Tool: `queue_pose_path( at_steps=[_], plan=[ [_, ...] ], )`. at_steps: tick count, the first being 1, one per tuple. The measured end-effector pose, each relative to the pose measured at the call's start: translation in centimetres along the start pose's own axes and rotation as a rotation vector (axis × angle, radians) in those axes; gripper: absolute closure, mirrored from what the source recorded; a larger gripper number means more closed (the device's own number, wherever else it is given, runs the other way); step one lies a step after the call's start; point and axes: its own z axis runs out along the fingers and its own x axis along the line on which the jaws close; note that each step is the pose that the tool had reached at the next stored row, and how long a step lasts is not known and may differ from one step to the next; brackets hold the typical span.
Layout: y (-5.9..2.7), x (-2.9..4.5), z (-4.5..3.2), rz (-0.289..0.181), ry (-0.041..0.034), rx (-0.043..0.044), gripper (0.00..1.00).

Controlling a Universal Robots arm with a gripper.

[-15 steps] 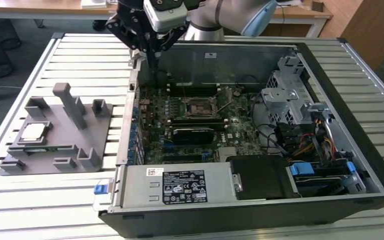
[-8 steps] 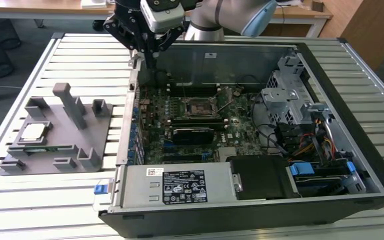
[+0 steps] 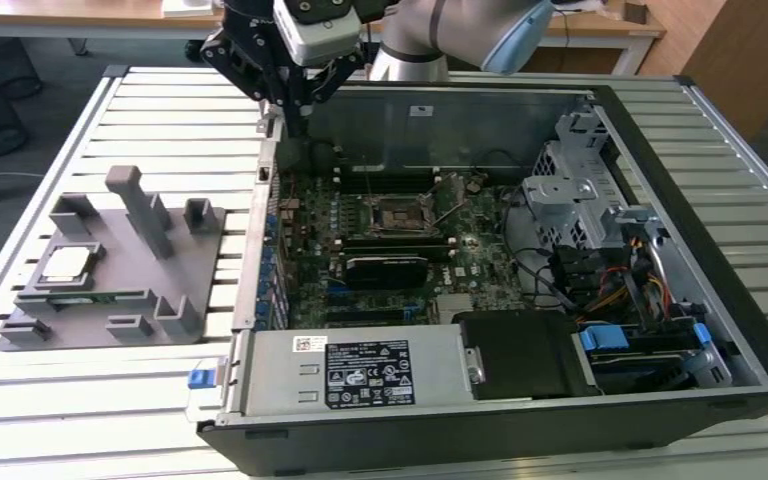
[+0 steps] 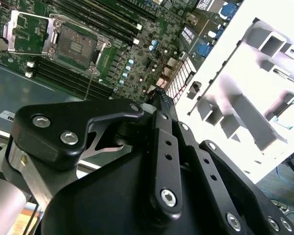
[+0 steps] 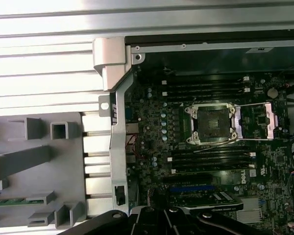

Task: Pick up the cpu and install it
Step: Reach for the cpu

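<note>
Over the far-left rim of the computer case (image 3: 491,440), upper middle of the exterior view: gripper (image 3: 299,112) clenched, carrying nothing.
From it the cpu (image 3: 67,264) lies down and toward the frame's left, well apart, flat in a recess of the grey fixture tray (image 3: 211,255), a green memory stick (image 3: 97,296) just beside it. Being square, it offers no long axis. Inside the case the motherboard socket (image 3: 396,214) stands open and bare, nearer the gripper than the cpu is.
</note>
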Motion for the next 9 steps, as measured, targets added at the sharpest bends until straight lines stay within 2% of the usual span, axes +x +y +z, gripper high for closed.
queue_pose_path(
  at_steps=[9],
  plan=[
    [-0.08,0.96,0.09,0.000,0.0006,0.0000,0.89]
  ],
)
